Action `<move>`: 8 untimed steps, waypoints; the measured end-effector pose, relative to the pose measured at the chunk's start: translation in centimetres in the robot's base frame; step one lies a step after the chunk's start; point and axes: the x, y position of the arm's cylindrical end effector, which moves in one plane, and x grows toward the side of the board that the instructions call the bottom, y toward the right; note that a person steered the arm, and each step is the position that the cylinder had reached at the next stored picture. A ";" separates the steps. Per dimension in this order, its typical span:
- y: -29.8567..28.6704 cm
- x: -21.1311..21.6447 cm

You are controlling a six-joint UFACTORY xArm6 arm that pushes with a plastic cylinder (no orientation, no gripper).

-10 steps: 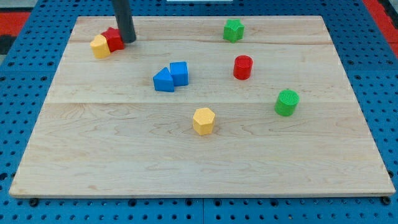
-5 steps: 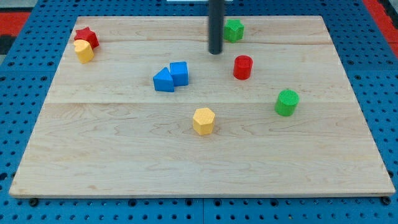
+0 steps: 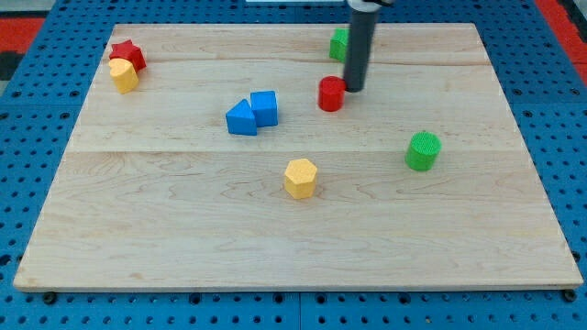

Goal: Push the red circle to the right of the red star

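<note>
The red circle (image 3: 331, 93) is a short red cylinder above the middle of the wooden board (image 3: 293, 220). My tip (image 3: 354, 88) touches its right side. The red star (image 3: 127, 54) lies at the board's top left corner, far to the left of the red circle, with a yellow block (image 3: 122, 75) touching it just below. The rod partly hides a green block (image 3: 340, 43) near the top edge.
Two blue blocks (image 3: 252, 113) stand together left of the red circle, between it and the red star. A yellow hexagon (image 3: 300, 178) lies below the middle. A green cylinder (image 3: 423, 150) stands at the right.
My tip left the red star, crossed the board to the right and came to the red circle's right side. The red circle slid a little to the left. The star and yellow block shifted left earlier.
</note>
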 end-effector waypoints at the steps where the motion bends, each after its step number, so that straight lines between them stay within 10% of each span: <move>1: -2.3 0.6; 4: -2.2 4.1; 8: -17.8 -2.9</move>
